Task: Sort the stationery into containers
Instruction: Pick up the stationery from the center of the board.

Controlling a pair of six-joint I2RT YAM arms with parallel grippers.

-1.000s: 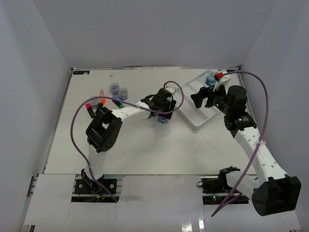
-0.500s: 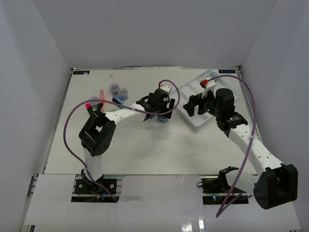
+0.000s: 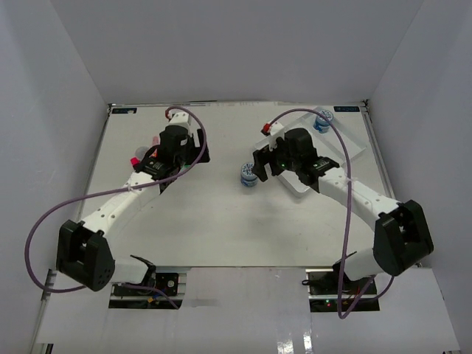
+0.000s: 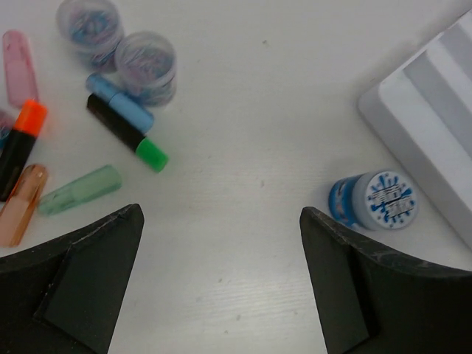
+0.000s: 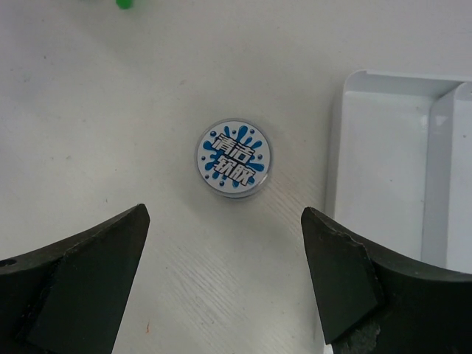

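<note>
White table (image 3: 221, 221), boxed in by grey walls, carries most of the stationery unsorted. One far jar (image 3: 322, 120) appears to sit at the far end of the tray (image 3: 348, 140), though the overhead view is too small to tell which compartment. It looks like the only piece put away. The tray parts that both wrist cameras show are bare.

A loose jar (image 5: 233, 158) stands upright on the table just beside the tray's near corner, not touching it. The right gripper (image 5: 223, 217) hovers over it with its fingers spread wide, clear of the jar on both sides and holding nothing. Closing on this jar and carrying it into the tray seems to be the step in hand.

At the far left lies the pile: three jars, two of them side by side, and next to them markers (image 4: 125, 131) in pink, orange, blue and green. The left gripper (image 4: 221, 214) hangs above the table between that pile and the loose jar, fingers wide apart and empty.

I judge the work barely begun: one jar is likely done, and four jars and all the markers are left.
</note>
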